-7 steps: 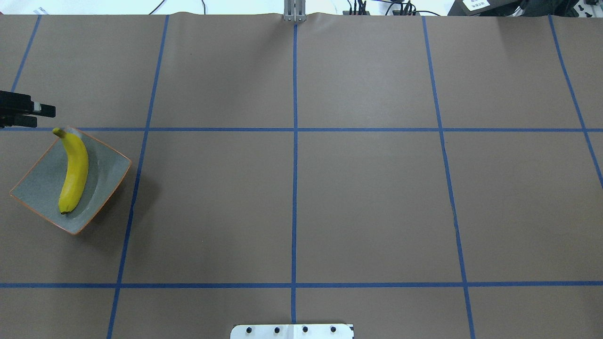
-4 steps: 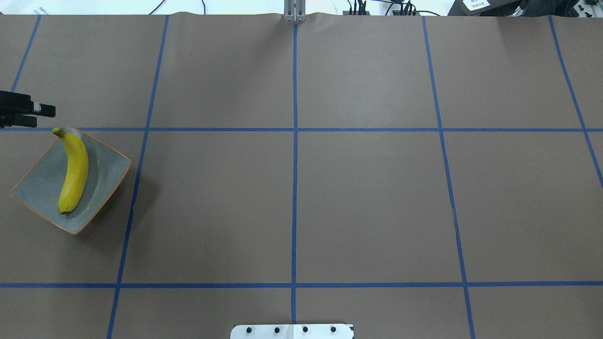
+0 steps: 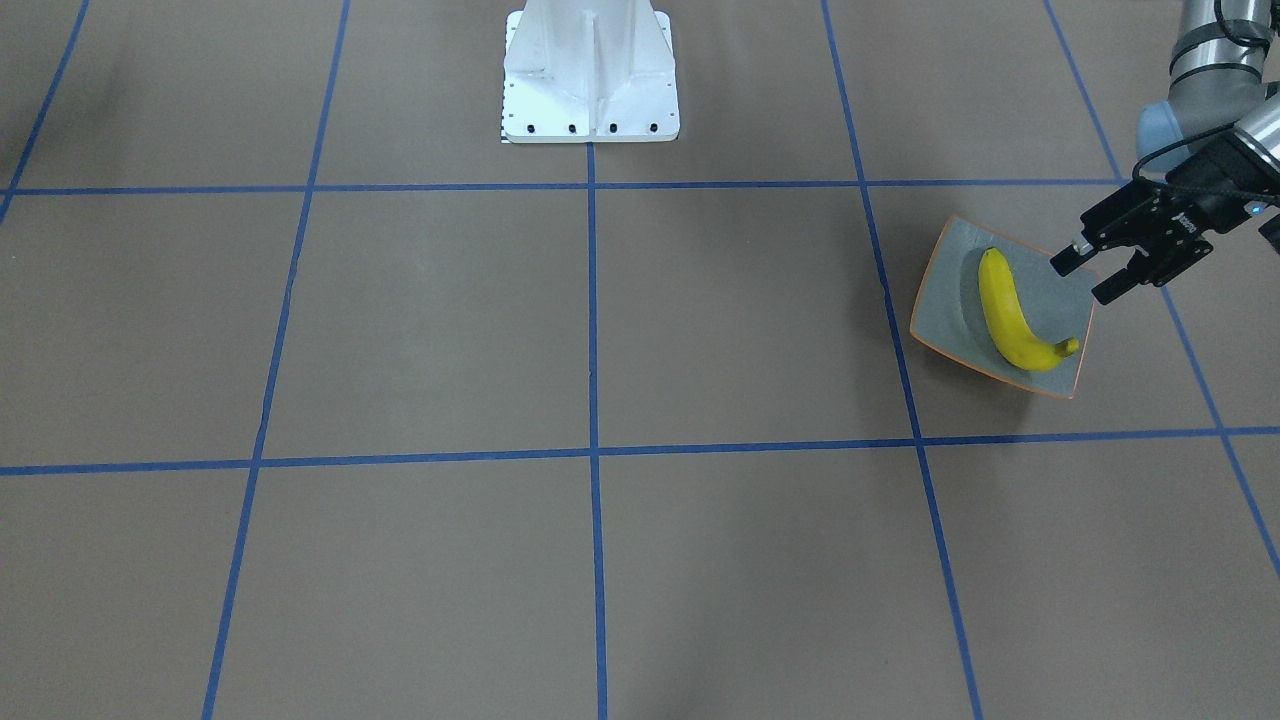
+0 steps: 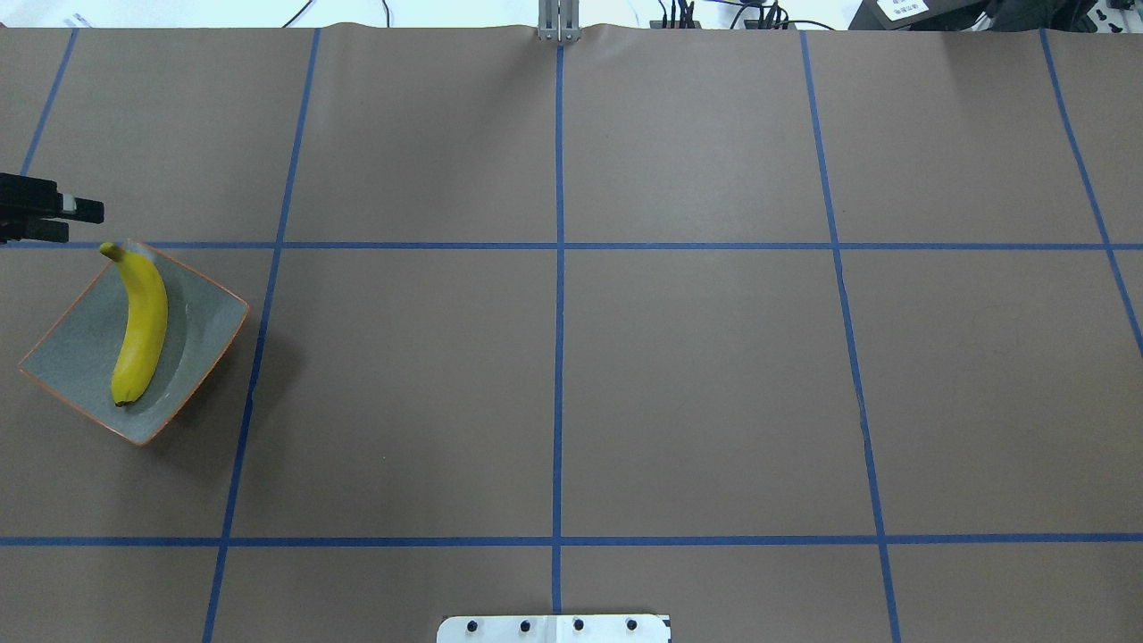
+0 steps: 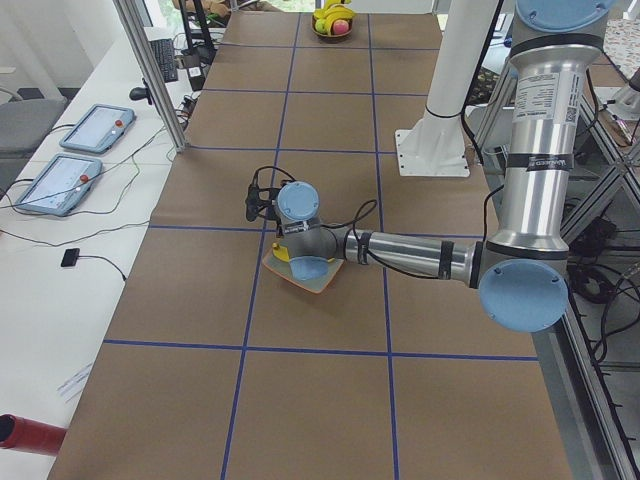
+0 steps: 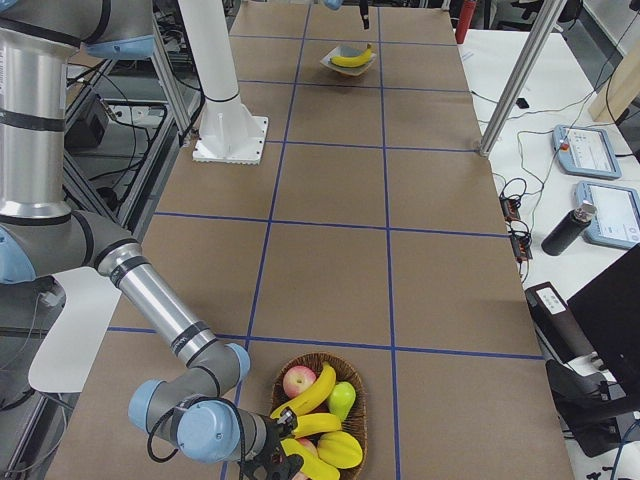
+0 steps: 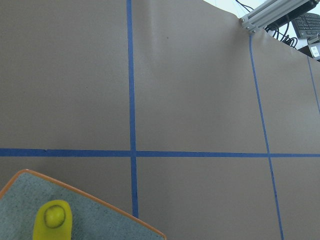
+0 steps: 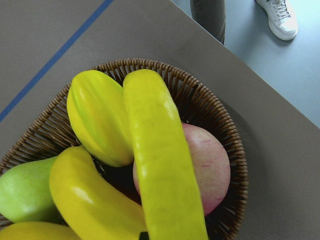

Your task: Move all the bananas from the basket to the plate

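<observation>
Nothing has shifted since the earlier overhead frames.
Plate (image 4: 201, 313): one banana (image 4: 141, 330) lying across it, at the table's left end.
Basket (image 8: 220, 120): more bananas (image 8: 160, 165), an apple (image 8: 212, 165), a green fruit (image 8: 22, 192).
Left gripper (image 3: 1084, 279): jaws apart, empty, just beside the plate's corner.
Right gripper (image 6: 275, 462): at the basket; jaw state cannot be told.

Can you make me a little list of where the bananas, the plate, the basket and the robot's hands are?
plate: far on the robot's left, one banana lying in it
basket: at the table's other end, holds at least two bananas and an apple
left gripper: open, empty, near the plate
right gripper: at the basket; open or shut unclear
</observation>
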Robot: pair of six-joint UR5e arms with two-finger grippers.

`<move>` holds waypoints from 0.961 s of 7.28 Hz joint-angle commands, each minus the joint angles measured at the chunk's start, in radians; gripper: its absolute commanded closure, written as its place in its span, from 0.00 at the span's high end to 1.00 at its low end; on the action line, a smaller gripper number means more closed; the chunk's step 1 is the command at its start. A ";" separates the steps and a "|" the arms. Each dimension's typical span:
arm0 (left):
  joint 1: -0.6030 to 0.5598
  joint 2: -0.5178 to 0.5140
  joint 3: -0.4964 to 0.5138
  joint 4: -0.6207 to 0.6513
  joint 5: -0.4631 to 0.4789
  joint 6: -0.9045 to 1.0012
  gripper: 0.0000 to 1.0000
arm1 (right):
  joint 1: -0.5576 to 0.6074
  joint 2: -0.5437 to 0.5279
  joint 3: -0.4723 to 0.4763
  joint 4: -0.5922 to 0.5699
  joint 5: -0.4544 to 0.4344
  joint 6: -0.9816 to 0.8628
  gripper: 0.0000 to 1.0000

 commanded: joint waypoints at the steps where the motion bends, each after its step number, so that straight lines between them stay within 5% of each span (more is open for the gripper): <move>1: 0.001 0.000 0.002 0.001 0.000 -0.001 1.00 | 0.005 0.002 0.094 0.001 -0.006 0.000 0.00; 4: 0.001 -0.001 0.003 0.001 -0.002 -0.003 1.00 | 0.008 0.003 0.220 0.002 -0.127 -0.003 0.00; 7: 0.005 -0.036 -0.011 0.000 0.000 -0.001 1.00 | -0.004 0.051 0.405 -0.001 -0.112 -0.011 0.00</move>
